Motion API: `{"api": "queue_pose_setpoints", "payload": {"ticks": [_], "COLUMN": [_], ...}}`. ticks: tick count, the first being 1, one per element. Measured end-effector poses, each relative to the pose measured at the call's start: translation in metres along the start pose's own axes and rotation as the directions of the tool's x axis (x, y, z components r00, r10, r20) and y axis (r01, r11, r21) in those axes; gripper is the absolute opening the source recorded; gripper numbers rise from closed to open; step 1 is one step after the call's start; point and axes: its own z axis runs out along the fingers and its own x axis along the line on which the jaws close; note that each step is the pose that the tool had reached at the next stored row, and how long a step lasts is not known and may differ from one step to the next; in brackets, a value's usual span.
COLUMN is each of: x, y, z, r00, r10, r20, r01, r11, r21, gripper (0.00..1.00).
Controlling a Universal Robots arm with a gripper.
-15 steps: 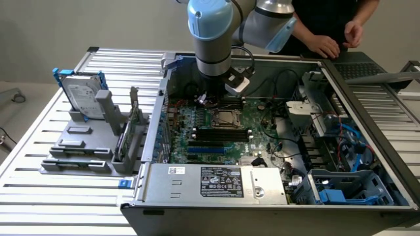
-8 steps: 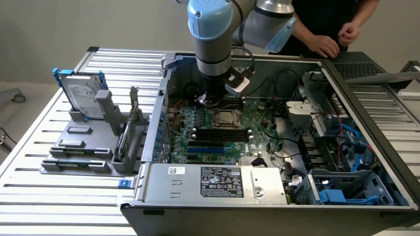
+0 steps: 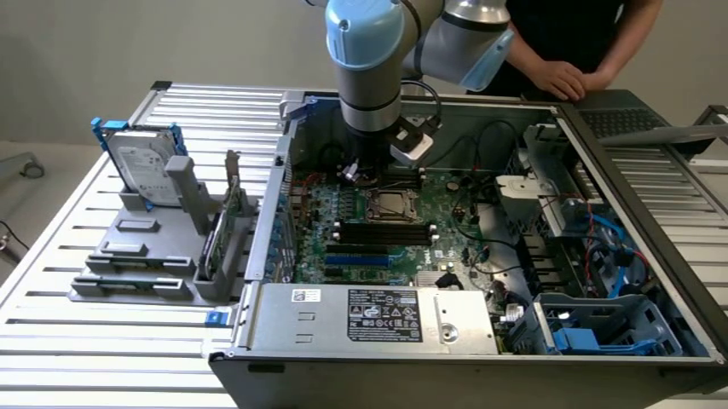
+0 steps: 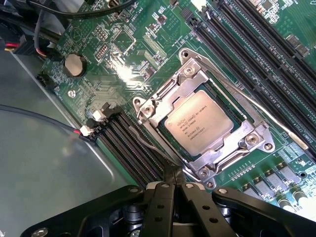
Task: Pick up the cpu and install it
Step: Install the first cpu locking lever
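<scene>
The slatted worktop [image 3: 91,341] carries the open computer case [image 3: 455,379], and my arm reaches down into it over the green motherboard [image 4: 113,64]. On that board sits the metal-framed socket [image 4: 192,81]. The cpu [image 4: 199,123] lies flat inside it, silver face up, with the frame lapping its edges. My claw [image 4: 173,174] is pinched shut with nothing in it. Its tips are just beside the socket's near corner and apart from the chip; whether they touch the thin latch wire there I cannot tell. I judge the cpu to be light, thin and stiff, with a smooth lid that could slip between my pads. The contacts under it are probably delicate, so I would hold it by two opposite edges and keep it level, never pressing on the face or dragging it across the socket.
</scene>
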Motion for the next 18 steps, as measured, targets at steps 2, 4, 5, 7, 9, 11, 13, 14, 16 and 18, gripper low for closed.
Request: {"api": "queue_pose_setpoints", "payload": {"ticks": [2,4,5,7,9,11,13,14,16,18], "x": [0.0000,0.0001,0.0001,0.0001,0.0002,0.0004,0.0007,0.0007,0.0007,0.0008], "y": [0.0001,0.0001,0.0002,0.0002,0.0001,-0.0001,-0.0004,-0.0004,-0.0005,-0.0005], "z": [0.0001,0.0002,0.0003,0.0004,0.0006,0.0006,0.0007,0.0008,0.0008,0.0008], "r00": [1.0000,1.0000,1.0000,1.0000,1.0000,1.0000,1.0000,1.0000,1.0000,1.0000], "r10": [0.000,-0.001,-0.001,-0.001,-0.001,-0.001,-0.001,-0.001,-0.001,-0.001], "r20": [0.0004,0.0009,0.0012,0.0014,0.0011,0.0013,0.0012,0.0011,0.0011,0.0011], "r01": [0.000,0.001,0.001,0.001,0.001,0.001,0.001,0.001,0.001,0.001], "r11": [1.0000,1.0000,1.0000,1.0000,1.0000,1.0000,1.0000,1.0000,1.0000,1.0000], "r21": [-0.0008,-0.0018,-0.0023,-0.0032,-0.0036,-0.0039,-0.0037,-0.0037,-0.0037,-0.0037], "gripper": [0.11,0.11,0.11,0.11,0.11,0.11,0.11,0.11,0.11,0.11]}}
